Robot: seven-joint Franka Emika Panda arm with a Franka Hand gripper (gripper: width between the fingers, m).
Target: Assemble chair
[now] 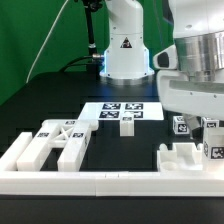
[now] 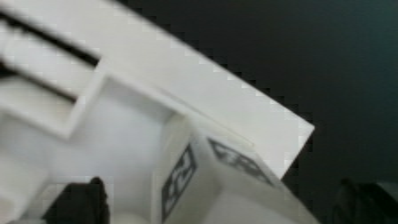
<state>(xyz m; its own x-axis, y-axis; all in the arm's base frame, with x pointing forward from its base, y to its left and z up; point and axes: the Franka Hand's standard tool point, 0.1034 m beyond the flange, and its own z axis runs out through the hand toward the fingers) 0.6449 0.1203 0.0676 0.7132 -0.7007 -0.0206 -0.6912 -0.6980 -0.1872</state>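
Exterior view: gripper (image 1: 198,128) lower right of frame. Wrist view: jaws wide, tagged chair part (image 2: 222,165) between them, gaps either side.

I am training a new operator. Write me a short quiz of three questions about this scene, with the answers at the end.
1. True or false: in the exterior view, the marker board lies between the robot's base and the low white border rail.
2. Where is the cross-braced chair part?
A) to the exterior view's left of the marker board
B) on the marker board
C) on top of the border rail
3. In the wrist view, do the fingers of the gripper touch the tagged block between them?

Key: 1 true. 2 A. 3 No: the fingers stand wide apart, clear of the block on both sides.
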